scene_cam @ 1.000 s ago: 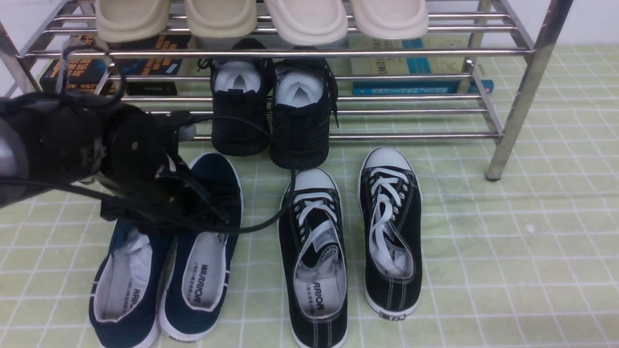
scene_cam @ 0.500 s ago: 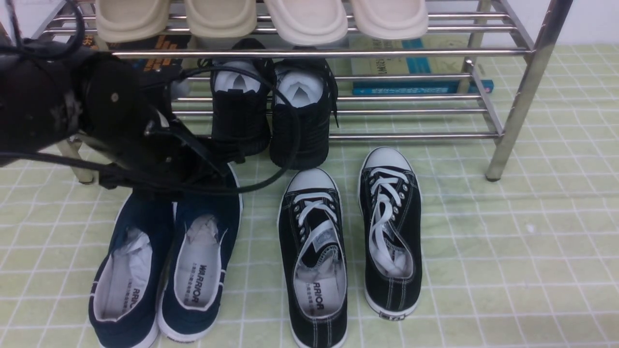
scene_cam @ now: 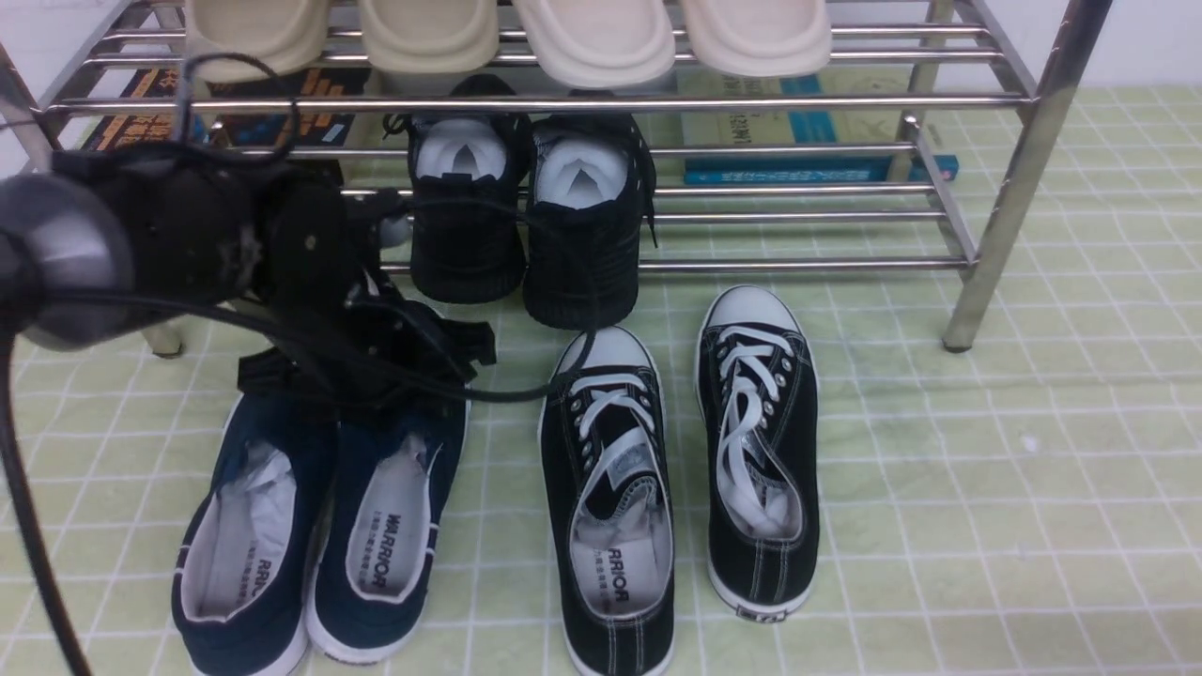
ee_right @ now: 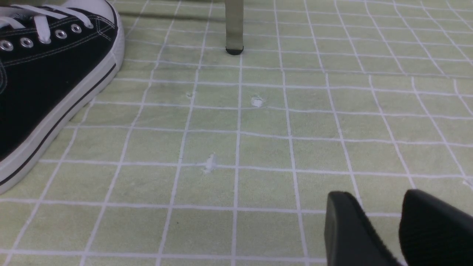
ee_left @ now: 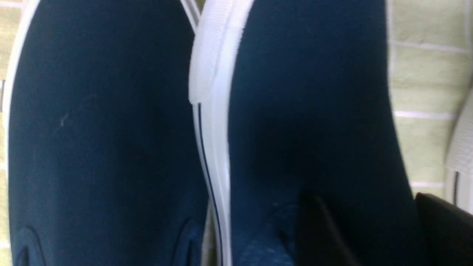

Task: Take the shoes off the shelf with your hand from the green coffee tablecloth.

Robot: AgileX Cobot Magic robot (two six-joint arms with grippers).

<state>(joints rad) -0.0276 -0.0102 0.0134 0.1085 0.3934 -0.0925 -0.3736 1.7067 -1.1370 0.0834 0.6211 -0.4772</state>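
Noting the surface first: a pale green cloth with a grid of thin white lines lies flat, with a few small pale scuffs; a plain white wall shows behind.

A two-tier shelf of shiny chrome bars with thick corner legs stands on the cloth.
- Upper tier: cream moulded slippers, smooth and rounded.
- Lower tier: a pair of all-black shoes, heels outward, white paper stuffed inside.
- Under the shelf: flat books on the cloth.

The pair of navy blue laceless canvas slip-ons with white rubber soles is off the shelf. It sits on the cloth before the shelf's left end, the two shoes side by side and touching. White insoles read WARRIOR; crumpled paper fills the toes.

Just beside them, towards the right, sit black canvas sneakers with white laces and white toe caps.

The left hand, black, with loose black cables and a rounded grey joint, hangs over the navy toes. In the wrist view its fingers stand apart over one shoe, closing; contact with the canvas cannot be told.

The right hand is low over bare cloth, fingers parted, grasping nothing.
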